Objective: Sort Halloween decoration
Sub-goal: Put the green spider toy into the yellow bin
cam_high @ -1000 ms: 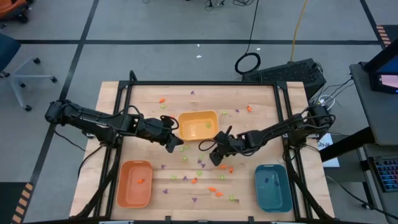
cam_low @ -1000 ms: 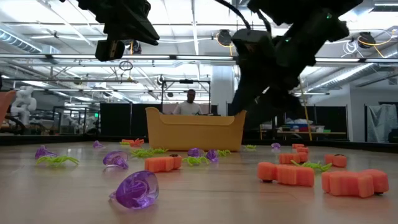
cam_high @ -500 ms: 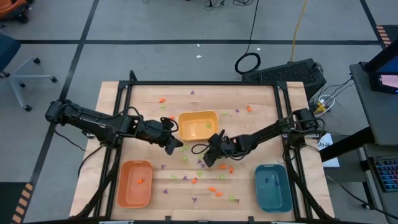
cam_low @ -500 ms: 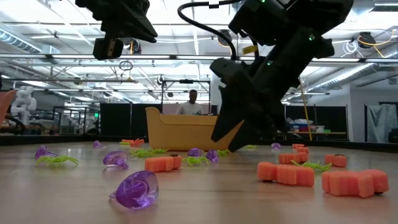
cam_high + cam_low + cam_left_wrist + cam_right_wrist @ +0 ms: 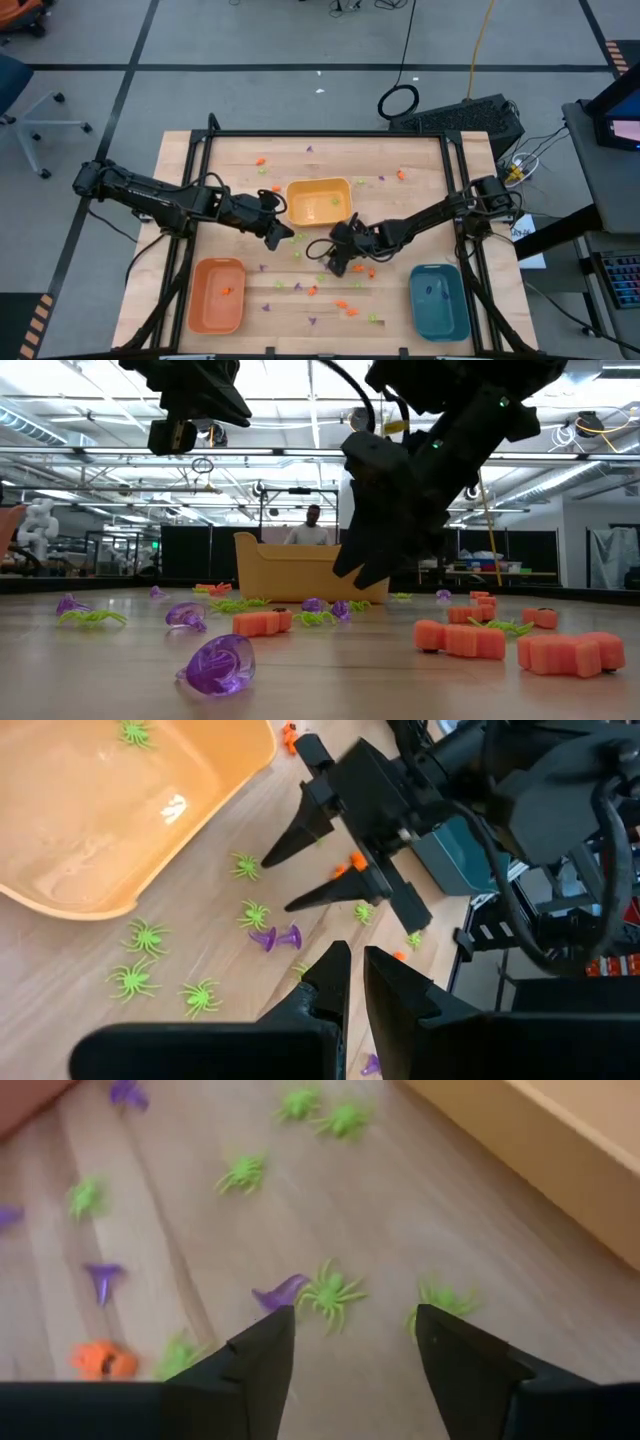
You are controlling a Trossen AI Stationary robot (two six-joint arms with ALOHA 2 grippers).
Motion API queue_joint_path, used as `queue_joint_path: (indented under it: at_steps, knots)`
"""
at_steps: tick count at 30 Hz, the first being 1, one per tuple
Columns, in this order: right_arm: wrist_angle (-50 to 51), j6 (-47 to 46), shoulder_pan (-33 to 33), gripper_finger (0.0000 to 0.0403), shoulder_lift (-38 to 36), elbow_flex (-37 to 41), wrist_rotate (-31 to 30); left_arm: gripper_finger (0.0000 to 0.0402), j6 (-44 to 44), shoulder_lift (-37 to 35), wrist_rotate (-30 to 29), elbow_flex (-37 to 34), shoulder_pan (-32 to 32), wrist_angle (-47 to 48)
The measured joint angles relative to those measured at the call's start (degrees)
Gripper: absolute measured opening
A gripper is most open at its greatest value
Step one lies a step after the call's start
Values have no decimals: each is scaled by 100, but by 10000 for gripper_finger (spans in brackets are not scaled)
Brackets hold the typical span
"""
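Over the middle of the wooden counter, we see the right gripper poised with its fingers spread apart, holding nothing, just above a light green spider and a purple piece that lie touching each other near the yellow tray. At the left of that tray, the left gripper hangs above the counter with its fingers closed on nothing we can make out. Around both, the Halloween decoration lies scattered in orange, light green and purple bits across the boards, with a few pieces already in the orange tray, the teal tray and the yellow one. Behind the counter a person stands in the room.
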State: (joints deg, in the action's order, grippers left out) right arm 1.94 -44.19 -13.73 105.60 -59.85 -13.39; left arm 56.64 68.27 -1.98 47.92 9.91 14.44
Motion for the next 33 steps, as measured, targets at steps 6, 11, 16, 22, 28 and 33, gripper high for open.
queue_joint_path:
  at_steps: [6,11,16,22,28,33]
  knots:
    - [6,915,5,154,0,-1,-203,33,-2,0,-4,0,0,0]
    - [4,1254,13,126,-2,-1,-619,33,-2,0,-4,0,0,0]
    - [1,1368,17,105,53,-1,-612,33,-4,0,-6,0,0,0]
    - [-40,1345,-73,95,174,2,-597,33,-2,0,-6,0,0,4]
    - [92,1340,-140,95,309,2,-576,33,-2,-2,-6,0,0,4]
    - [207,1082,-138,95,378,-3,-351,33,0,-2,-6,0,0,2]
